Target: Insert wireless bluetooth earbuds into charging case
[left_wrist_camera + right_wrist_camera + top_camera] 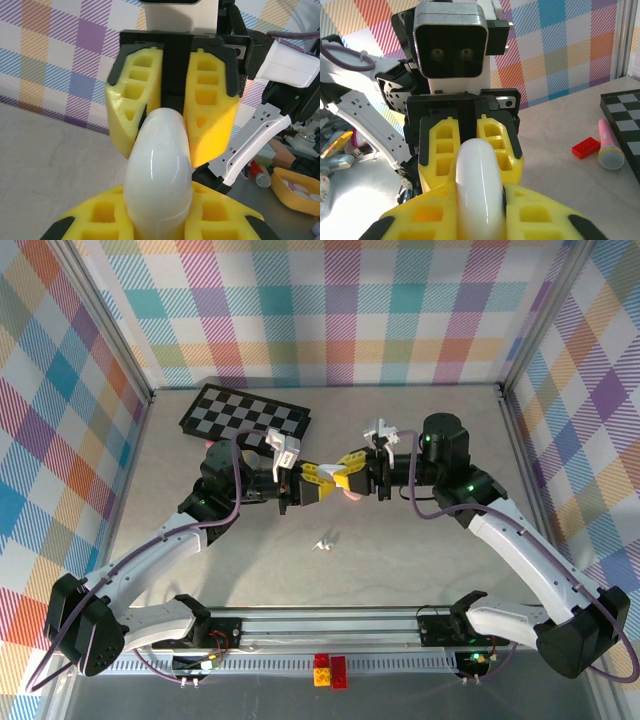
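Grippers meet above the middle of the table [430,560], both clamped on one white case [159,170]. Left gripper [318,488] holds it from the left, right gripper [352,478] from the right, their yellow jaws pinching opposite ends. Earbuds [324,542], tiny and white, lie on the table nearer the arm bases, well apart from both grippers. A checkerboard [245,412] lies at the far left. A pink microphone [610,150] and a red brick [586,147] rest just beside the board.

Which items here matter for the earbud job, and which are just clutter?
Job: white charging case; loose earbuds.
Clutter: chessboard; red brick; pink toy microphone.
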### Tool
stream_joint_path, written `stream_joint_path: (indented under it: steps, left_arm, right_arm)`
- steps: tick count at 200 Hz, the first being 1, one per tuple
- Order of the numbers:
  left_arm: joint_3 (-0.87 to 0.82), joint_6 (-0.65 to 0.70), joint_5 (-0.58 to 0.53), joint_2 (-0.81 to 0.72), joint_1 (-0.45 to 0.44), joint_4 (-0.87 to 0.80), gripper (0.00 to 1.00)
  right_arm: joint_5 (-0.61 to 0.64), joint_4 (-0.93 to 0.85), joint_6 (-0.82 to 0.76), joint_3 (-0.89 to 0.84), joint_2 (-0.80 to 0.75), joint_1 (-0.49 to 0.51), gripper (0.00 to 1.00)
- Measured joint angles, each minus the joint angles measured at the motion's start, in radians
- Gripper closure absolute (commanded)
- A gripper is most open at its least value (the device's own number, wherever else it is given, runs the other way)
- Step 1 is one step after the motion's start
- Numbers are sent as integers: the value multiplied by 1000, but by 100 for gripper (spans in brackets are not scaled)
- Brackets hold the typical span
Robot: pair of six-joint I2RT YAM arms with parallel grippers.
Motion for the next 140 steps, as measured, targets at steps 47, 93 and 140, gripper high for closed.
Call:
stream_joint_path:
  steps: [47, 93, 140]
  left_arm:
    - [-27, 9, -30, 19, 10, 70, 84]
    - [-51, 109, -12, 33, 5, 72, 80]
    - [-39, 166, -66, 3, 4, -55, 89]
  right_arm:
    - [205, -74, 32, 30, 1, 12, 39]
    - [361, -90, 70, 102, 21, -1, 34]
    - [403, -74, 117, 88, 8, -3, 33]
